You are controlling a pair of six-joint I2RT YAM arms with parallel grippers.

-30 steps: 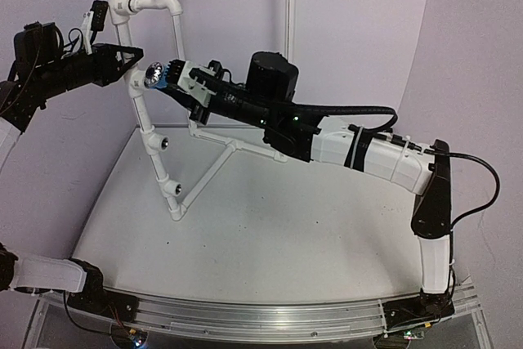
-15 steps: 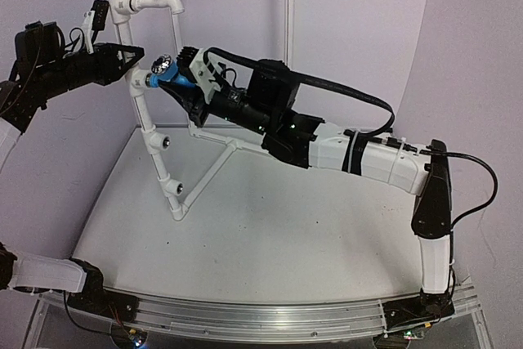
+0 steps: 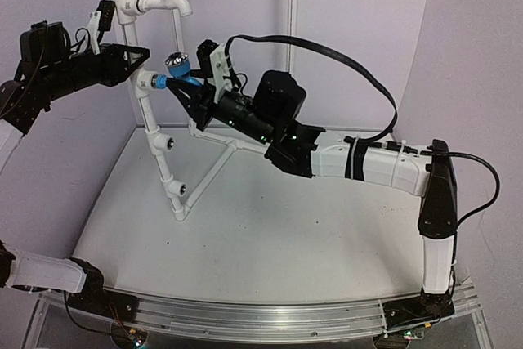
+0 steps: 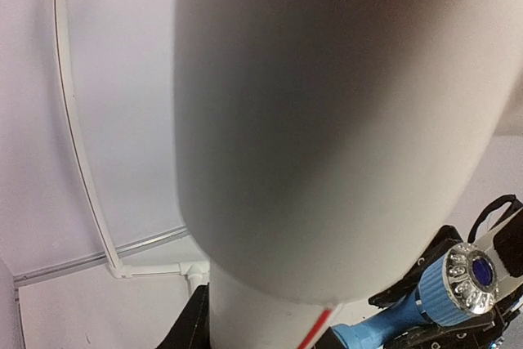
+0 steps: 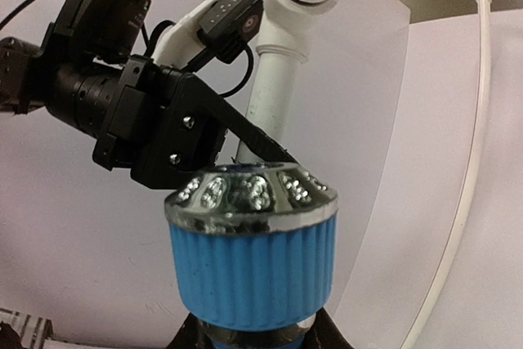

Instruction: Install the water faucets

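Blue faucet (image 3: 167, 79) has swung round, pinched in my right gripper's (image 3: 183, 85) jaws, stem now seemingly at the pipe frame's (image 3: 160, 151) socket. Left gripper's (image 3: 140, 67) jaws clamp the frame, so screwing-in comes next.

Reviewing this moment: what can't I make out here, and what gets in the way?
Left wrist view: the blurred pipe frame fills the picture, hiding how the left gripper holds it.
Right wrist view: the knob of the blue faucet hides its spout and most of the right gripper.
Top view: whether the blue faucet is seated in the pipe frame is too small to tell and partly covered by the right gripper.
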